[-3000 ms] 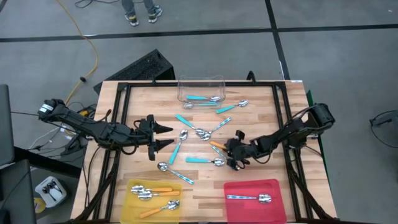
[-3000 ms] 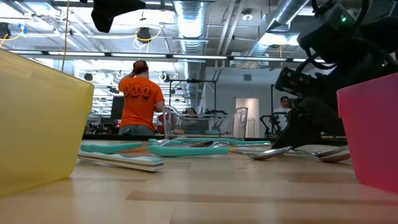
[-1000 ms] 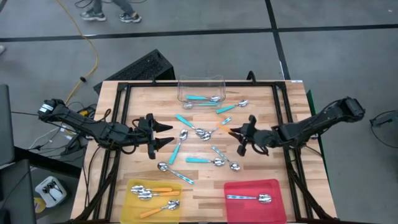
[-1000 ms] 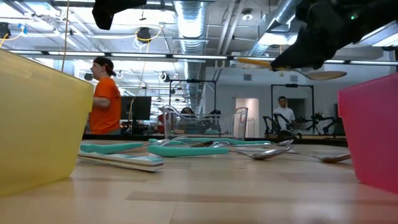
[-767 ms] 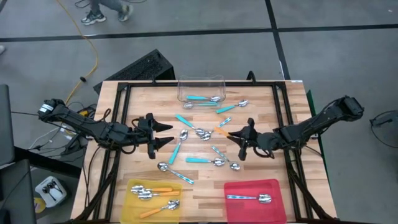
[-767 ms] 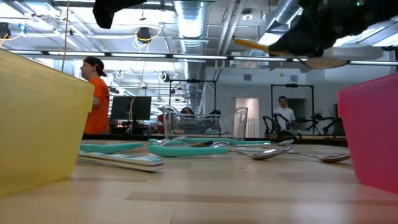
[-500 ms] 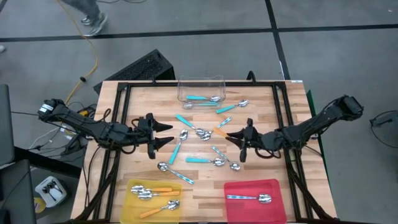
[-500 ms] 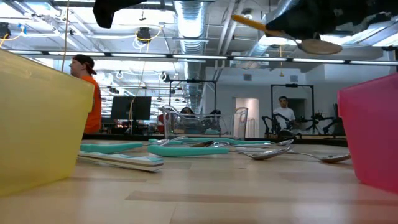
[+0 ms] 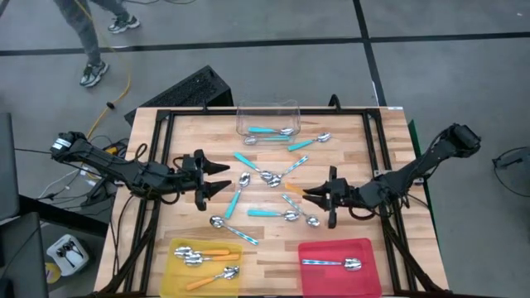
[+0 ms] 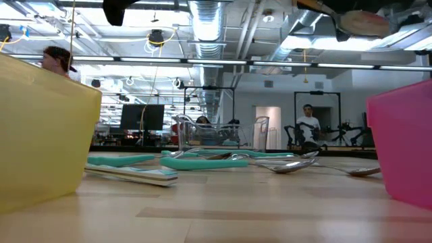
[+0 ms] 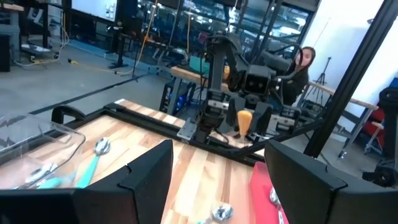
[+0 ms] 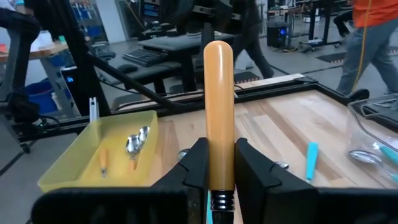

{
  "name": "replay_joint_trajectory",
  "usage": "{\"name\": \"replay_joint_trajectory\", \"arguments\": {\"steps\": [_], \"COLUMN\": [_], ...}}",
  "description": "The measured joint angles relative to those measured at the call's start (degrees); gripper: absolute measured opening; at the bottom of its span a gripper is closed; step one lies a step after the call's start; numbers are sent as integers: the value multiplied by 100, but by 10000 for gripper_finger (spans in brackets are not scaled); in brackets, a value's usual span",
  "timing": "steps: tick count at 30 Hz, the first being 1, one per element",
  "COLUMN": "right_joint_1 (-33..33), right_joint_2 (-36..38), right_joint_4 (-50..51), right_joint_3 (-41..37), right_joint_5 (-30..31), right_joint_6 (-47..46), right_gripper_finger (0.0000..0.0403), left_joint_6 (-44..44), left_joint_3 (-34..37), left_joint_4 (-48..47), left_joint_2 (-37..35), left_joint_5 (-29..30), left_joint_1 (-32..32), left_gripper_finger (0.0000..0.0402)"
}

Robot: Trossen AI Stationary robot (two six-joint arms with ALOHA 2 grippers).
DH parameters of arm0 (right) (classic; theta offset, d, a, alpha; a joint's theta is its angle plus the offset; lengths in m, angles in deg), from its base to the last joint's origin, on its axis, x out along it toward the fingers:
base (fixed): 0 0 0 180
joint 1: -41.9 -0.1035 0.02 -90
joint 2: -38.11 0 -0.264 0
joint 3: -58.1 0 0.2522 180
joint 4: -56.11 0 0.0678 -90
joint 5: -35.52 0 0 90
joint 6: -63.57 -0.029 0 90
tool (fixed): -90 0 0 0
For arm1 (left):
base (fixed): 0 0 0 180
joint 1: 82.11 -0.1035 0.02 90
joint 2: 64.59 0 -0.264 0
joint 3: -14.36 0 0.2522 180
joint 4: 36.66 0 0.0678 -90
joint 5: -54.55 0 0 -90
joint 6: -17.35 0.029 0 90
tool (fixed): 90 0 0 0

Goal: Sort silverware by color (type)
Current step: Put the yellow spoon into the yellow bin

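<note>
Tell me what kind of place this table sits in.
Probably a robotics lab or workshop: exposed ceiling ducts overhead, more robot arms on benches behind, and a person at other rigs.

The right gripper (image 9: 308, 195) has lifted an orange-handled spoon (image 12: 218, 112) off the table (image 9: 348, 141), swung out toward three o'clock, and now drifts back toward six. Beyond the table, a person (image 9: 83, 33) walks off toward nine o'clock.

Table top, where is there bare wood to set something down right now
Bare wood shows between the yellow tray and the red tray, and along the table's right edge beside the clear tub. The middle is crowded with scattered spoons.
</note>
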Motion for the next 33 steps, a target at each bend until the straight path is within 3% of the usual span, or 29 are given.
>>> {"name": "replay_joint_trajectory", "arguments": {"steps": [7, 12, 27, 33], "right_joint_1": [15, 107, 96, 210], "right_joint_2": [-670, -1367, -2903, -3370], "right_joint_4": [-698, -703, 269, 383], "right_joint_3": [79, 596, 2718, 3211], "right_joint_5": [-207, -480, -655, -1357], "right_joint_6": [137, 342, 1196, 1208], "right_gripper_finger": [73, 73, 80, 81], "left_joint_6": [378, 424, 461, 280], "left_joint_3": [0, 0, 0, 0], "left_joint_4": [250, 272, 350, 389], "left_joint_2": [0, 0, -501, -486], "left_joint_5": [0, 2, -4, -40], "left_joint_1": [1, -3, -24, -24], "left_gripper_finger": [238, 238, 238, 238]}}
